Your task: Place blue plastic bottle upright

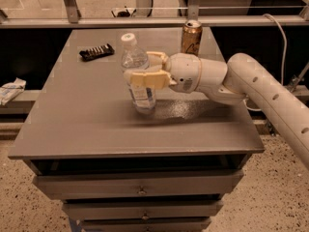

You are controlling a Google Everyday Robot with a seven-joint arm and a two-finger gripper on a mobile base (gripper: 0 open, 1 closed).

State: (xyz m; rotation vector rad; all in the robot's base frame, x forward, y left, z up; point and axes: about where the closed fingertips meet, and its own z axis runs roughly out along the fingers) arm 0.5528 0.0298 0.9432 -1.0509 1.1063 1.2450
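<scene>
The blue plastic bottle (pixel 139 92) is clear with a white cap and a blue-and-white label. It stands nearly upright, tilted slightly left, near the middle of the grey table (pixel 96 124), its base at or just above the surface. My gripper (pixel 143 70) reaches in from the right on the white arm and is opening around the bottle's upper body, one finger (pixel 145 78) in front and the other behind it.
A gold drink can (pixel 191 37) stands upright at the back right, just behind my wrist. A black flat object (pixel 96 51) lies at the back left. Drawers sit below the tabletop. A white crumpled item (pixel 10 90) lies on a ledge at far left.
</scene>
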